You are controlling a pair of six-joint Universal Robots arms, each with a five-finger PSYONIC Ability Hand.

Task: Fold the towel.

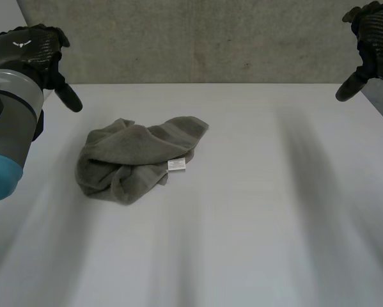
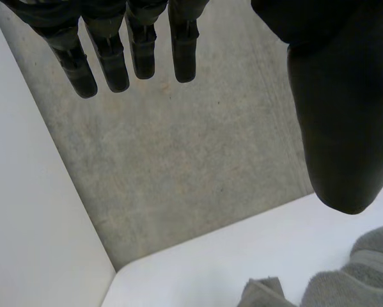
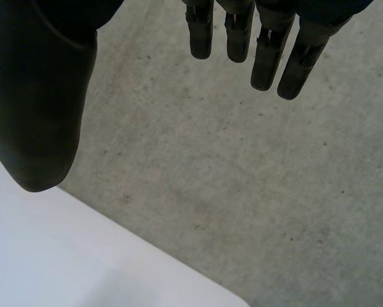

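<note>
The grey-green towel (image 1: 137, 160) lies crumpled in a loose heap on the white worktop (image 1: 255, 211), on the robot's left half of it and nearer the far edge than the near one. Its folds are bunched over one another, one flatter flap reaches out toward the middle of the worktop, and a small white label (image 1: 176, 165) shows at the heap's edge on the side facing the right arm. Nothing touches the cloth. The left hand (image 1: 34, 51) is raised at the far left corner of the worktop, near the towel but apart from it. Its fingers (image 2: 114, 64) are released and straight, side by side and grasping nothing, with the thumb (image 2: 341, 128) spread well away from them. In the left wrist view a piece of the towel shows past the thumb's tip, on the worktop by its rounded corner. The left arm (image 1: 6, 128), grey with a light-blue cap, stands at the near left. The right hand (image 1: 373, 32) is raised at the far right corner, well apart from the towel. Its fingers (image 3: 268, 57) are likewise straight and released, with the thumb (image 3: 41, 115) held wide. Beyond the worktop's far edge stands a grey speckled wall (image 1: 197, 38).
</note>
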